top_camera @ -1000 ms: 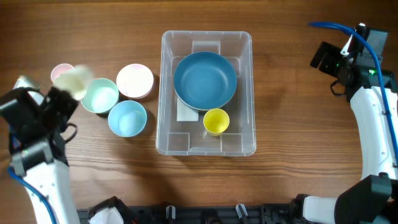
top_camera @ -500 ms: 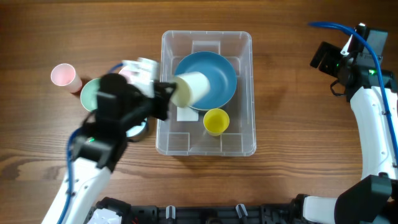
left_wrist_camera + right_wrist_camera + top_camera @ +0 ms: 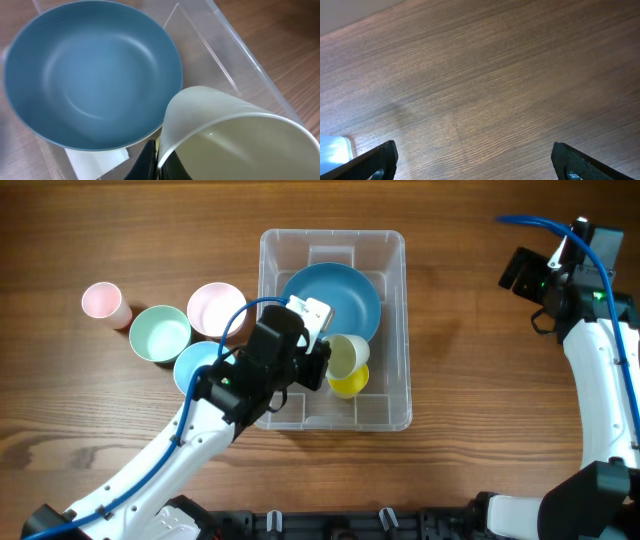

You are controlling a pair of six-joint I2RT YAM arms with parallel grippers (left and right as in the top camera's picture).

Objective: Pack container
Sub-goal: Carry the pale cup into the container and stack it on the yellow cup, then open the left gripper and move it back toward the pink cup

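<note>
The container [image 3: 400,310] is sitting centred on the table [image 3: 150,240], and the left gripper [image 3: 325,363], pinching a tilted cream cup [image 3: 347,354] above the yellow cup [image 3: 347,386] inside, is risking the 2 cups jamming or tipping, while the right gripper [image 3: 475,160] is idling, spread.

A wide bowl [image 3: 335,295] sits in the container [image 3: 404,330], a cup [image 3: 347,386] before it.

R gripper [image 3: 479,161] jaws spread wide over wood table [image 3: 485,75]. Pale bluish obj [image 3: 334,149] just beside gripper's frame-left finger [image 3: 380,159]; can't ID.
</note>
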